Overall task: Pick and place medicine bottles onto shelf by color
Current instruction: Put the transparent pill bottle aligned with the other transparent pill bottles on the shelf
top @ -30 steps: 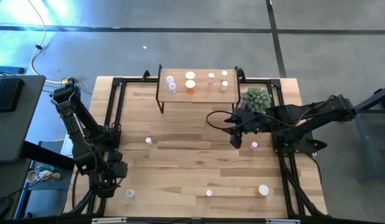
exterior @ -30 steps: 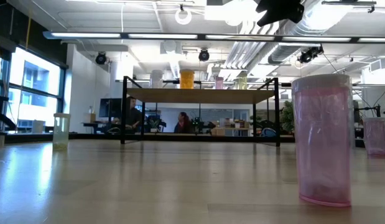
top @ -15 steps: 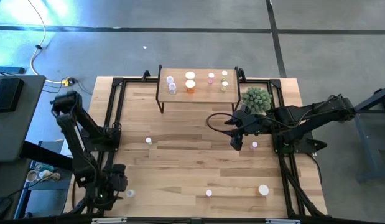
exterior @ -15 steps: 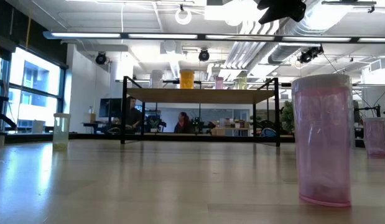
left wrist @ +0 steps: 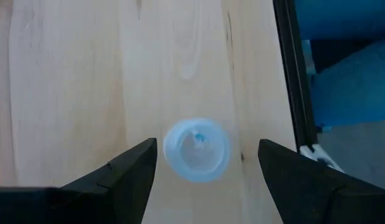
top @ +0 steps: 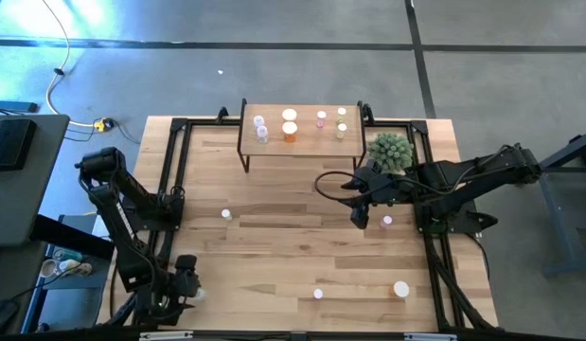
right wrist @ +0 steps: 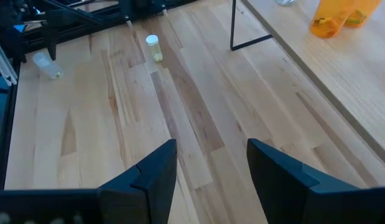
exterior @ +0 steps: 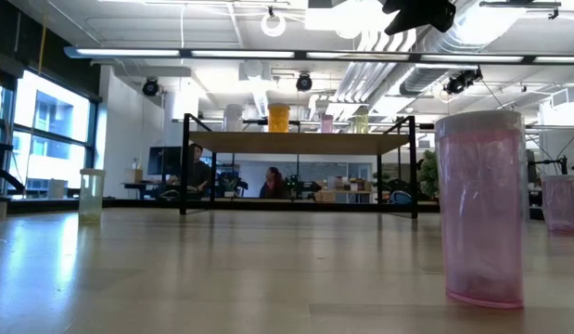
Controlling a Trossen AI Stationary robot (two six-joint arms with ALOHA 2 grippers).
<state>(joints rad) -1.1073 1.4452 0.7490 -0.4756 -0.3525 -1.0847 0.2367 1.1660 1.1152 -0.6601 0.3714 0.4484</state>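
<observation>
A clear medicine bottle (left wrist: 196, 149) with a white cap stands upright on the table near its front left corner (top: 199, 295). My left gripper (left wrist: 208, 148) hangs over it, open, one finger on either side and both apart from it. My right gripper (right wrist: 211, 146) hovers open over the table's right middle (top: 359, 216), beside a pink bottle (top: 387, 221). The shelf (top: 302, 140) at the far edge carries clear (top: 261, 128), orange (top: 290, 124), pink (top: 322, 118) and yellow-green (top: 342, 122) bottles. Loose on the table are a pale bottle (top: 226, 214), a pink one (top: 318, 294) and a white-capped one (top: 401, 289).
A green spiky plant (top: 391, 149) stands at the shelf's right end, close to my right arm. Black frame rails (left wrist: 294, 74) run along the table's left and right edges. Bare wood lies between the loose bottles in the table's middle (top: 293, 237).
My left gripper has moved toward the table's near edge and down, tipping steeper, and now stands over the clear bottle at the front left corner. Its fingers have stayed open. My right arm has kept still.
</observation>
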